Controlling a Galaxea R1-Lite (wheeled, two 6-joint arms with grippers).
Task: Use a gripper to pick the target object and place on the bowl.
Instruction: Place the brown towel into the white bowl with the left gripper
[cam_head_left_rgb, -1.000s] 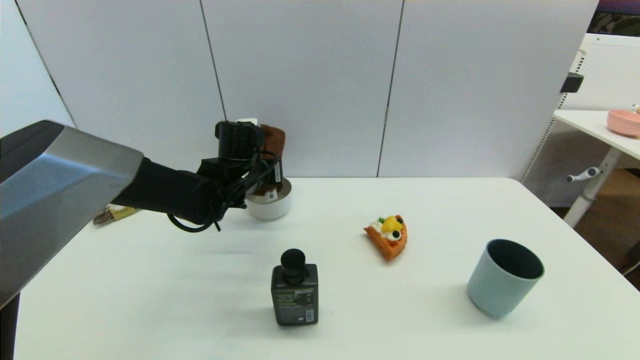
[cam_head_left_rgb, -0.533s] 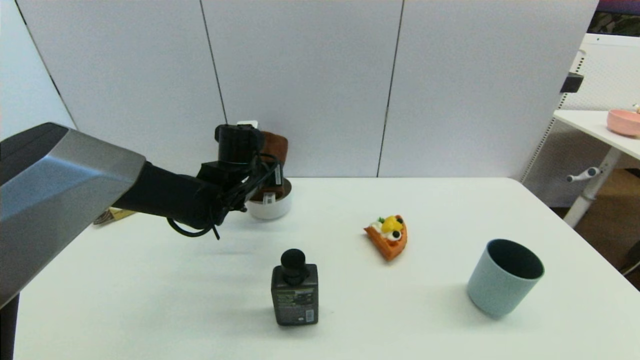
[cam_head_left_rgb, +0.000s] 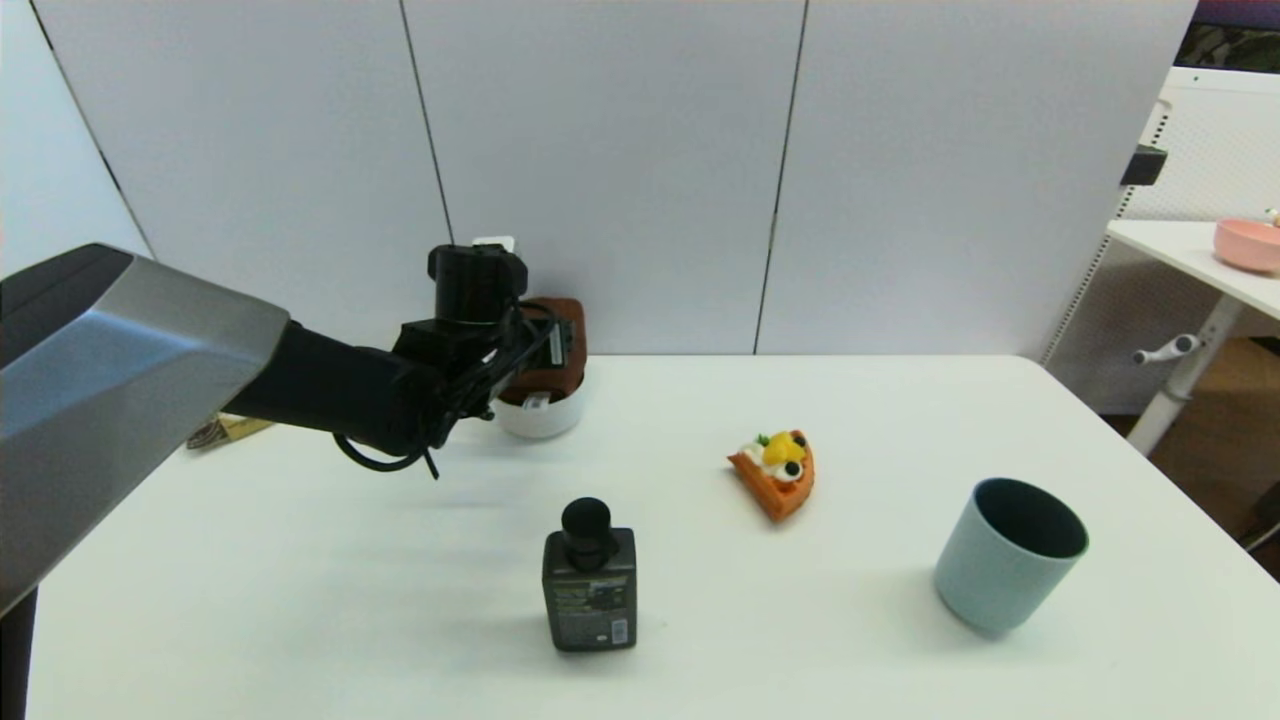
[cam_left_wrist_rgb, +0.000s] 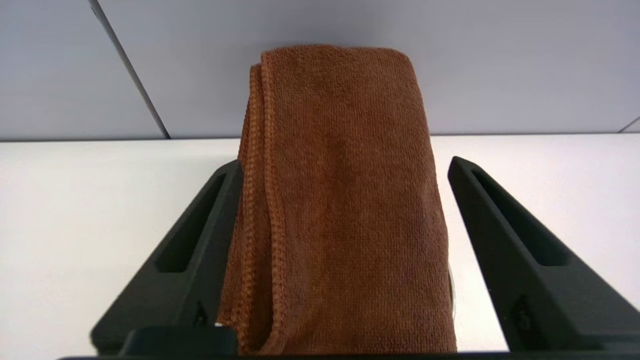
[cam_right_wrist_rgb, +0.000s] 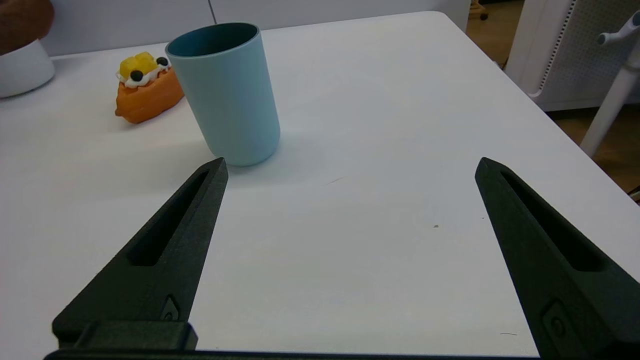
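Observation:
The folded dark brown towel (cam_head_left_rgb: 574, 342) lies on the small off-white bowl (cam_head_left_rgb: 541, 420) at the back left of the table, its white tag hanging over the near rim. My left gripper (cam_head_left_rgb: 526, 345) is at the bowl with its jaws open round the towel. In the left wrist view the towel (cam_left_wrist_rgb: 340, 210) stands between the fingers (cam_left_wrist_rgb: 200, 240): one finger touches its edge, the other is apart from it. My right gripper (cam_right_wrist_rgb: 350, 165) is open and empty, low over the table near the front right. It does not show in the head view.
A black bottle (cam_head_left_rgb: 589, 580) stands front centre. An orange pizza-slice toy (cam_head_left_rgb: 777, 472) lies mid-table. A grey-blue cup (cam_head_left_rgb: 1008, 568) stands front right. A small packet (cam_head_left_rgb: 228, 428) lies at the left edge. A pink bowl (cam_head_left_rgb: 1247, 243) sits on a side table.
The towel was held upright above the bowl and has dropped lower, onto the bowl. The left gripper has opened and let go of it.

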